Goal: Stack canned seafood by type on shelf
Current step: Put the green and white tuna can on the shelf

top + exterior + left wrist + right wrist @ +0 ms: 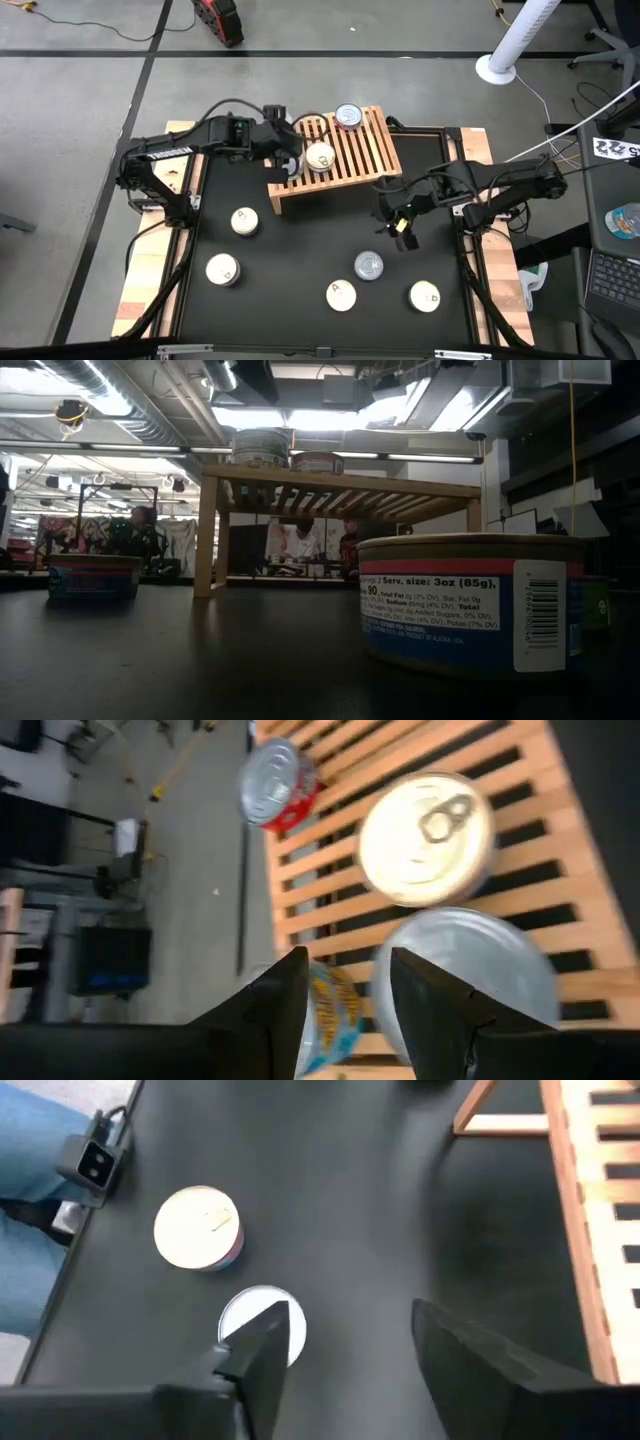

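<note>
The light-wood shelf stands at the table's far middle. On it are a white-lidded tin with a pull tab, a silver-lidded red tin, a silver-topped tin at the near left end, and a tin with a blue and yellow label at the far left end. In the low view that end shows a tall tin shape, about two tins high. My left gripper hovers over it, open and holding nothing. My right gripper hangs open over bare tabletop near a silver-lidded tin.
Several more tins rest on the black tabletop: white-lidded ones. Wooden side rails flank the table. A person's blue-clad leg shows past the table edge. Bare tabletop lies between the shelf and the near tins.
</note>
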Robot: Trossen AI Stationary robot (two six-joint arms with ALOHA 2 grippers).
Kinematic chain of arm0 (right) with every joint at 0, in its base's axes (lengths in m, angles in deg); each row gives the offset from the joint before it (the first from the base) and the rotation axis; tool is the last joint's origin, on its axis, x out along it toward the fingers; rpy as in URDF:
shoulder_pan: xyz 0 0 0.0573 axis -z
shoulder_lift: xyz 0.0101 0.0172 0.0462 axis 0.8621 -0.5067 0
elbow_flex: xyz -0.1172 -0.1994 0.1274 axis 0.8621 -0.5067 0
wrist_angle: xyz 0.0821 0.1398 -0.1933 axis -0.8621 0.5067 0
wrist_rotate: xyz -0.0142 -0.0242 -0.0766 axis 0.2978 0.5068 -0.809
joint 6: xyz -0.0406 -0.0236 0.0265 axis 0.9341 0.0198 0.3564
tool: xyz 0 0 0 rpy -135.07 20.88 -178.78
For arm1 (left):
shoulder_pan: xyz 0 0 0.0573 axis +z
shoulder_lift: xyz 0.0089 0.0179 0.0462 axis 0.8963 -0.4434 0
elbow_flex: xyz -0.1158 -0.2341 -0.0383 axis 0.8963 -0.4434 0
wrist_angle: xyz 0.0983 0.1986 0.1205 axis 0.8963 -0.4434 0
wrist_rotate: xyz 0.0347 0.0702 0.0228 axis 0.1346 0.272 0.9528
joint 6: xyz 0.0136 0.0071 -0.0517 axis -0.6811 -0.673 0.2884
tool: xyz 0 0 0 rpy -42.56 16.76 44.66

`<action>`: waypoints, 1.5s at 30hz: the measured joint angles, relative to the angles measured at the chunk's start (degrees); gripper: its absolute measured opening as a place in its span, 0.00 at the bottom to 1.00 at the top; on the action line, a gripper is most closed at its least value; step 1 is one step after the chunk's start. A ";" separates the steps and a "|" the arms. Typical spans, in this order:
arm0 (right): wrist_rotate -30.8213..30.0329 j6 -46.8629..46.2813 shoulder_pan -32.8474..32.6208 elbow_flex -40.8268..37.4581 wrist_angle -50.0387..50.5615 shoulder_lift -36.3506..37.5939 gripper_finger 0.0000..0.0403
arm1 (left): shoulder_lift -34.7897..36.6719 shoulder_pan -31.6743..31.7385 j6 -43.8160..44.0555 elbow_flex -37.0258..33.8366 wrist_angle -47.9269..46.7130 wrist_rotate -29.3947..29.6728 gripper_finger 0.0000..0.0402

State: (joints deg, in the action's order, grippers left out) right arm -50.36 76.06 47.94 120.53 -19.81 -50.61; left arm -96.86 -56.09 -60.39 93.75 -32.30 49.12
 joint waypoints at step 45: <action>-8.05 -17.83 -24.85 -0.04 -2.68 -32.33 0.60 | -1.50 -22.05 20.60 -11.76 12.09 -22.22 0.35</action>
State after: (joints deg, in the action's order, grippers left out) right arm -58.41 58.22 23.09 120.49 -22.49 -82.93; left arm -98.35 -78.15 -39.80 82.00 -20.21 26.89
